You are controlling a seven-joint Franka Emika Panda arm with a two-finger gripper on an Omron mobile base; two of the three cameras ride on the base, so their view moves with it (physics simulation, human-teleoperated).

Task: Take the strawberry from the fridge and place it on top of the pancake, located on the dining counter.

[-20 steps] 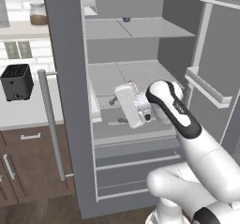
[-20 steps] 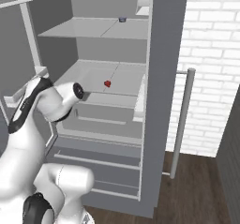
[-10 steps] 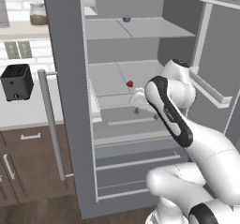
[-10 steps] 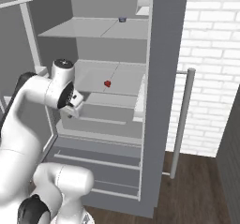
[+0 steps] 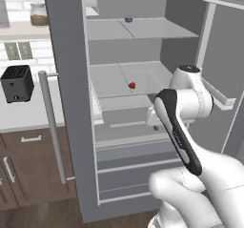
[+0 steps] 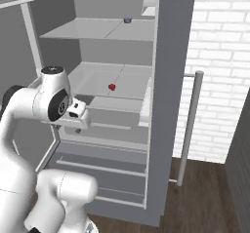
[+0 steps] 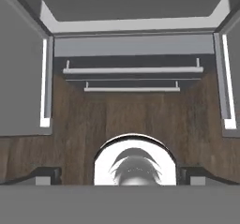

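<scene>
The arm [image 5: 177,136] rises from the base and leans forward toward the open fridge [image 5: 66,79], its dark-striped forearm running up to a bent wrist in front of the lower shelves. From the wrist the hand folds over and aims straight down. In the hand view this looks onto the brown wood floor [image 7: 117,120] and the fridge's lower drawers [image 7: 133,70], whose bar handles lie across at 12 o'clock. The gripper [image 7: 120,176] has its jaws spread wide. The two dark fingertips [image 7: 47,175] stand far apart at opposite sides of that view, with nothing between them. In the right base view the white hand block sits just in front of the ledge under the middle shelf.

The strawberry [image 5: 132,85] lies alone on the pale middle shelf, toward its front and near the centre line. It is above and beyond the hand and apart from it. From the hand it is at about 11 o'clock in the left base view and about 2 o'clock in the right base view [image 6: 112,87].

On the shelf above, further back, sits a small dark blue item [image 5: 128,19]. The door handle [image 6: 188,129] stands upright at 3 o'clock of the fridge, before a white brick wall [image 6: 219,56]. At 9 o'clock in the left base view, a black toaster [image 5: 17,83] rests on a worktop over brown cabinets [image 5: 24,174].
</scene>
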